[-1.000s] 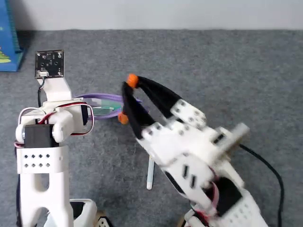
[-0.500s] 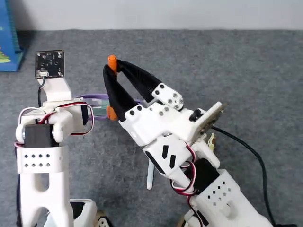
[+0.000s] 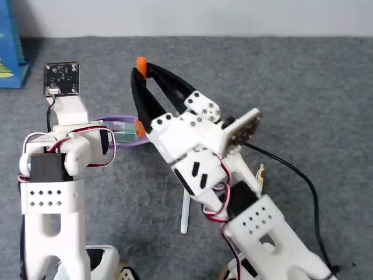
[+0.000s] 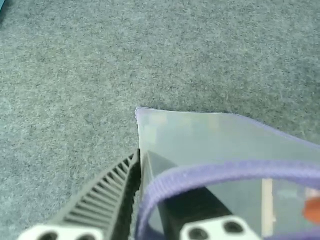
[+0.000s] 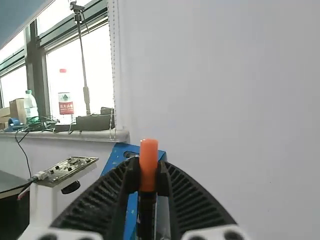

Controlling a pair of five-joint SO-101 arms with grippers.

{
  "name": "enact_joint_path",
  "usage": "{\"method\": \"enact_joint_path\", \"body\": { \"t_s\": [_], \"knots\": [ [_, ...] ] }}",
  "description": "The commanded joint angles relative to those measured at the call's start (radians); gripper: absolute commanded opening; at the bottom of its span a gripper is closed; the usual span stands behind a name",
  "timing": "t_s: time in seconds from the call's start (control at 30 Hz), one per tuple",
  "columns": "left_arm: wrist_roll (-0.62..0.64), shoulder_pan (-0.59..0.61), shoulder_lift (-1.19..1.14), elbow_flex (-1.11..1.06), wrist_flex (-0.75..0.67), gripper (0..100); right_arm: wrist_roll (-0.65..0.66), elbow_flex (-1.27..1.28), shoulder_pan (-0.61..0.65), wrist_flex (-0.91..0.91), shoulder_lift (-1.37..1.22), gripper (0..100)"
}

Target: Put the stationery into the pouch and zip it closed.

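We've got the right gripper (image 3: 141, 69) pinching the marker (image 3: 140, 60) upper-middle and the left gripper (image 4: 141, 159) clamping the pouch (image 4: 200, 135) edge. The marker might miss the narrow mouth.

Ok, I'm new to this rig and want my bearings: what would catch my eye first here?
The right gripper, raised off the table, clamps a black marker with an orange tip. Next to it the left gripper pinches the edge of the clear, purple-trimmed pouch. A white pen lies on the grey mat between the two arms.
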State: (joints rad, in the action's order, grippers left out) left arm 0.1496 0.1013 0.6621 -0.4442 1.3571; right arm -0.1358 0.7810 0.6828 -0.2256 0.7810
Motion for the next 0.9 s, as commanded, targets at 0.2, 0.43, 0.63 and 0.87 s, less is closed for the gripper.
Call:
{"method": "enact_joint_path", "body": {
  "t_s": [0.2, 0.43, 0.63, 0.87],
  "knots": [
    [0.008, 0.008, 0.0, -0.013, 0.003, 1, 0.0, 0.018, -0.035, 0.025, -0.071, 0.8],
    [0.006, 0.008, 0.0, -0.013, 0.003, 1, 0.057, 0.04, -0.033, 0.378, -0.013, 17.4],
    [0.006, 0.006, 0.0, -0.013, 0.003, 1, 0.057, 0.043, -0.035, 0.651, 0.163, 35.6],
    [0.008, 0.008, 0.002, -0.005, 0.002, 1, 0.061, 0.044, -0.176, 0.914, 0.486, 25.8]
  ]
}}
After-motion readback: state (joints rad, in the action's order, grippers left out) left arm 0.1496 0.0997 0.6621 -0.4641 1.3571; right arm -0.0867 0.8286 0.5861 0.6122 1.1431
